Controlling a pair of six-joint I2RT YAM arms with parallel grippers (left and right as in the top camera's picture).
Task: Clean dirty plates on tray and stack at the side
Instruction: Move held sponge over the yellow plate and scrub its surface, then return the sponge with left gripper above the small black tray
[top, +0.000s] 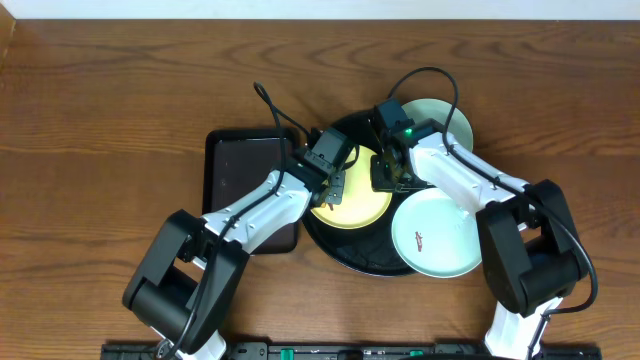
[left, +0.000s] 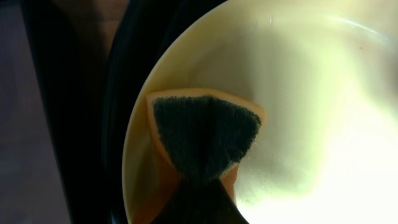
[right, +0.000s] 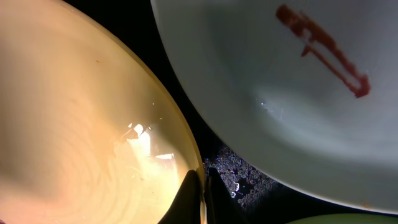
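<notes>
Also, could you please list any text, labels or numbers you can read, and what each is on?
None can be read.
The yellow plate, mint plate, tray and sponge bear no text; the mint plate's red-brown smear is no sign.
The strip along the overhead view's bottom is too small to read.

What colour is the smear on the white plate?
Reddish brown. The smear on the white plate shows best in the right wrist view.

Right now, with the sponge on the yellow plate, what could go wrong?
The right gripper pinches only the thin rim of the yellow plate, so pressure from the sponge in the left gripper might twist it loose. The smeared mint plate lies right beside it at the edge of the round black tray; a slipping plate could knock it.
</notes>
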